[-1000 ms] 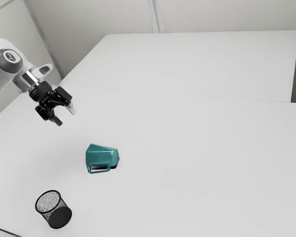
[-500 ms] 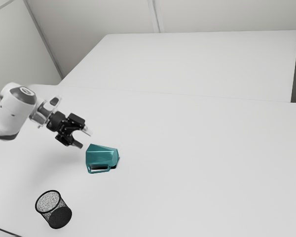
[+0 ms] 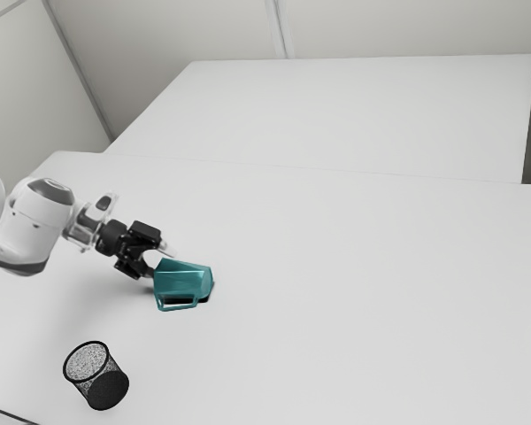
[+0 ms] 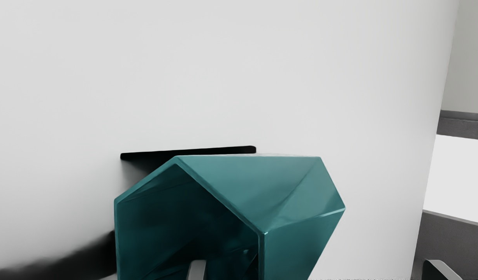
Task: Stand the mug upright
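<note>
white table (image 3: 354,336), teal mug (image 3: 182,280) lying sideways, pale walls (image 3: 177,31), perhaps panelled

Glossy, faceted teal mug (image 3: 180,280) — smooth all over, black metal-mesh cup (image 3: 96,375), smooth matt white table (image 3: 336,292)

in the wrist view, the faceted teal mug (image 4: 243,194) is running off the picture's edge, its inside sinking into shade too deep for reading, and it is partly covering a flat black shape (image 4: 192,151). the grey fingertips (image 4: 197,270) of the black two-finger hand (image 3: 162,265) are being cut off too. in the exterior view, one finger's end is disappearing at the mug's rim, and the jointed white arm (image 3: 37,221) is passing out beyond the exterior view's left edge.
</note>
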